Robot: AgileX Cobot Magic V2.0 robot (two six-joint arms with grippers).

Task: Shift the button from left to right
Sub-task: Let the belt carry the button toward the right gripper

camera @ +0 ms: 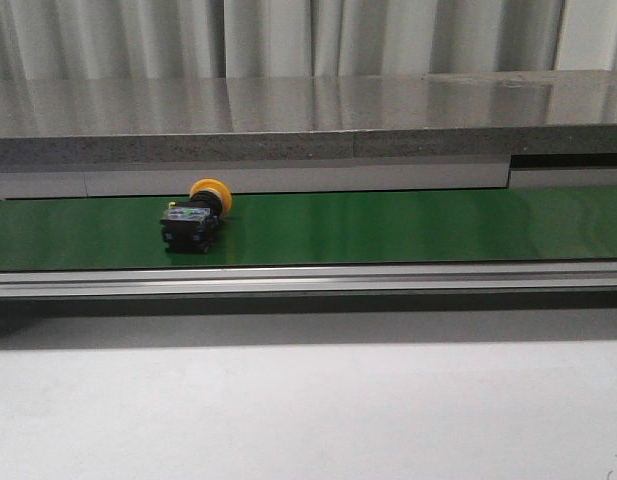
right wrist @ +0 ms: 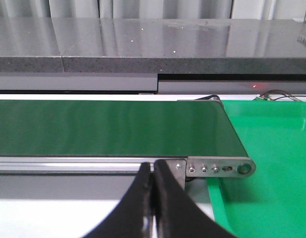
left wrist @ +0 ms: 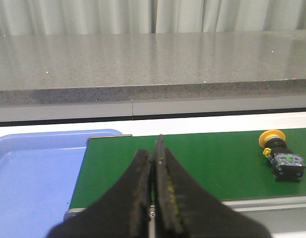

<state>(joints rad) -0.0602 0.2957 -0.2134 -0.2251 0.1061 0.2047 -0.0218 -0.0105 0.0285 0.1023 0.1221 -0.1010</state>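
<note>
**Q:** Where's the button sitting?

**Me:** From my feed, the button (camera: 196,217) is lying tipped on its side on the green belt (camera: 408,226), left of center, yellow head toward the far edge.

**Q:** And the grippers?

**Me:** The left gripper (left wrist: 153,163) and right gripper (right wrist: 153,174) both have their jaws pressed together, holding nothing. A blue tray (left wrist: 33,173) is at the belt's left end, a green tray (right wrist: 272,163) at its right.

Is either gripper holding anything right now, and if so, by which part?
Nothing is held. The left gripper and right gripper are both shut on nothing. The button lies untouched on the green belt.
</note>
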